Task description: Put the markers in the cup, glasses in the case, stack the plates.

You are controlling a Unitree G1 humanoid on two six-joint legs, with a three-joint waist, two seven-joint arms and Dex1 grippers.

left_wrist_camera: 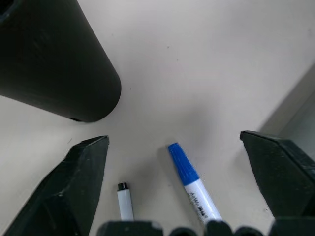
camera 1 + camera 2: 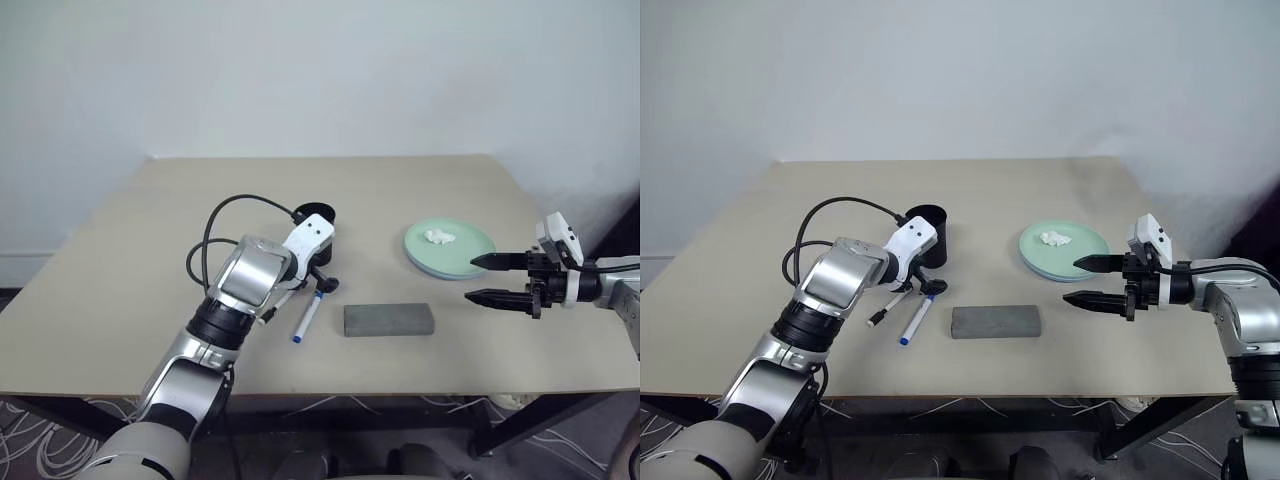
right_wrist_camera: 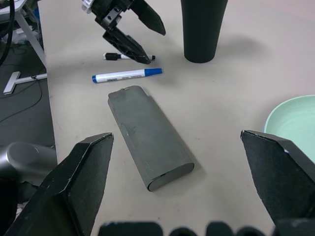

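Nearest the table's front edge, the closed grey case lies with its long axis parallel to that edge, matte and round-cornered, between the two claws. The left gripper, fingers spread, hovers over both markers: the blue-capped marker and the black-capped marker lie slantwise, near-parallel. Just beyond stands the smooth black cup. The right gripper, also spread, hangs beside the stacked plates, holding nothing.

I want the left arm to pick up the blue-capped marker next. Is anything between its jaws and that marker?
Nothing visible blocks it. The left gripper, jaws open, hangs over the blue-capped marker; the black-capped marker lies beside it and could get caught too. The cup stands just beyond.
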